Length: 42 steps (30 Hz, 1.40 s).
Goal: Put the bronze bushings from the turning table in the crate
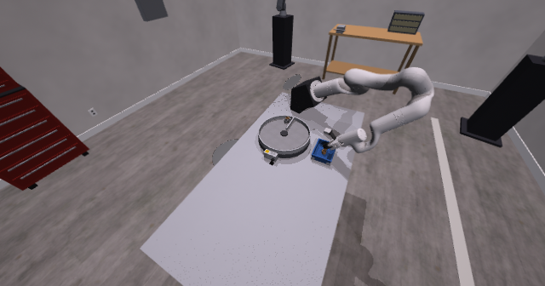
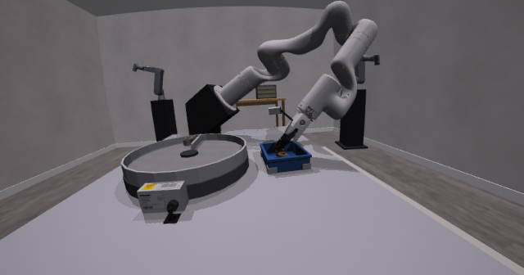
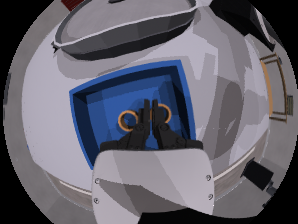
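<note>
The blue crate (image 2: 285, 158) stands on the table to the right of the round grey turning table (image 2: 186, 160). My gripper (image 3: 150, 106) is down inside the crate (image 3: 133, 119), fingers close together and pinching the wall of a bronze bushing (image 3: 164, 115) at the crate floor. A second bronze bushing (image 3: 128, 120) lies free on the crate floor just left of the fingers. In the exterior view a bronze ring (image 2: 282, 154) shows at the fingertips. One small bronze-looking bushing (image 2: 189, 137) sits at the far rim of the turning table, next to its sweeper arm.
A grey control box (image 2: 160, 196) with a yellow label sits at the turning table's front. The arm's black base (image 2: 206, 109) stands behind the turning table. A wooden shelf (image 1: 375, 49) and black pedestals stand farther back.
</note>
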Tool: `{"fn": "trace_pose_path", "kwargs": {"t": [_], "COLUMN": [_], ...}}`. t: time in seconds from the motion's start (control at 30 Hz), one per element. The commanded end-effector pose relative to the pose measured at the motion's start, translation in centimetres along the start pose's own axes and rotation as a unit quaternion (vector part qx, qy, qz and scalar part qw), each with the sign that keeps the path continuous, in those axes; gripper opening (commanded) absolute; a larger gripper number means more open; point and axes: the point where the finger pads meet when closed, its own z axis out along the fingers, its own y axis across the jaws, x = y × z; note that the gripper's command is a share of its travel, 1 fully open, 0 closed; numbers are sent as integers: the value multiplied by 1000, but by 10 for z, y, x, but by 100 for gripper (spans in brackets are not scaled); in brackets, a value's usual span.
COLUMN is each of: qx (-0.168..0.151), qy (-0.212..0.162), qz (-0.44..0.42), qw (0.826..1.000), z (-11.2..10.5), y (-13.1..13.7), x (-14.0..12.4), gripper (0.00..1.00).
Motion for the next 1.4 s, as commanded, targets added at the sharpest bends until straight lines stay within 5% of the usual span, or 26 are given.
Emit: {"fn": "trace_pose_path", "kwargs": {"t": [0.0,0.27,0.3,1.37], "qx": [0,0,0,0], "qy": [0,0,0,0], "qz": [0,0,0,0], "qw": [1000,1000,1000,1000], "z": [0,0,0,0], "y": [0,0,0,0], "x": [0,0,0,0], "gripper": [0,0,12,12]}}
